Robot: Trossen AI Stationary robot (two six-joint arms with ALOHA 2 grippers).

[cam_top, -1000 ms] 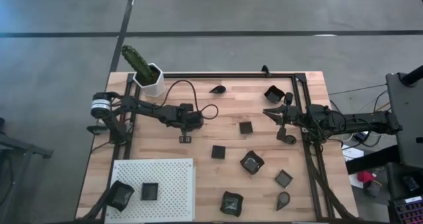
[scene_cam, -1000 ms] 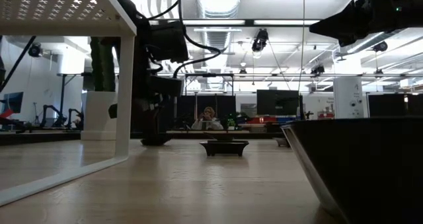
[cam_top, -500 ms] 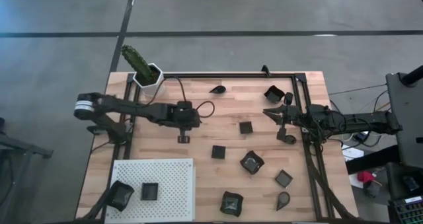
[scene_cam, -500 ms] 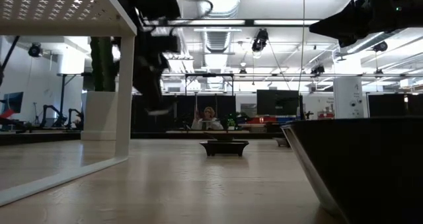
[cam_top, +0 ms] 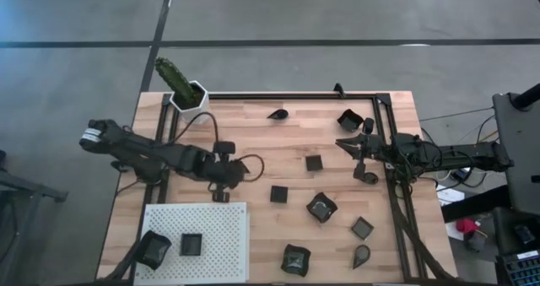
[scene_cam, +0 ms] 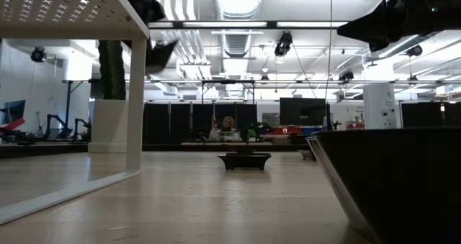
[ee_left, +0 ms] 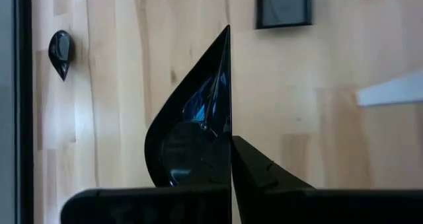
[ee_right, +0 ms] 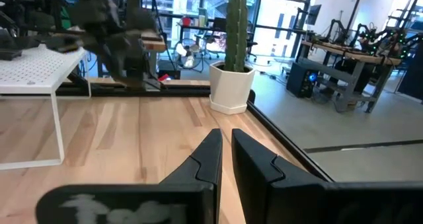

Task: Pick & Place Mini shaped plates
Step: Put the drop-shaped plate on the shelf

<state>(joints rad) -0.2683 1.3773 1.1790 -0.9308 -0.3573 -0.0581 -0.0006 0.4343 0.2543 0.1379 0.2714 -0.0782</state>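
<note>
Held plate: a teardrop plate (ee_left: 192,138), glossy black, pinched on edge in the left pincer (cam_top: 221,193), its point aimed away from the wrist.
Left pincer: pressed together on that plate, above the table (cam_top: 253,151) just beside the far edge of the white board (cam_top: 219,227).
Plates on the board: a square one (cam_top: 191,245) and a wavy-edged one (cam_top: 153,249) at the board's left near corner.
Plates on the table: squares (cam_top: 278,194), (cam_top: 314,162) and (cam_top: 362,228); wavy-edged ones (cam_top: 321,207), (cam_top: 296,259) and (cam_top: 349,119); teardrops (cam_top: 278,113) and (cam_top: 361,255); one more small plate (cam_top: 369,177) just beside the right arm.
Right pincer: (cam_top: 343,145) over the table's right side, well apart from the left arm; fingers (ee_right: 205,161) nearly pressed together, nothing between them.
Cactus pot: white pot (cam_top: 192,101) with a green cactus (cam_top: 173,76) at the far left corner.
Background: a person (scene_cam: 227,129) far across the room in the low view.
</note>
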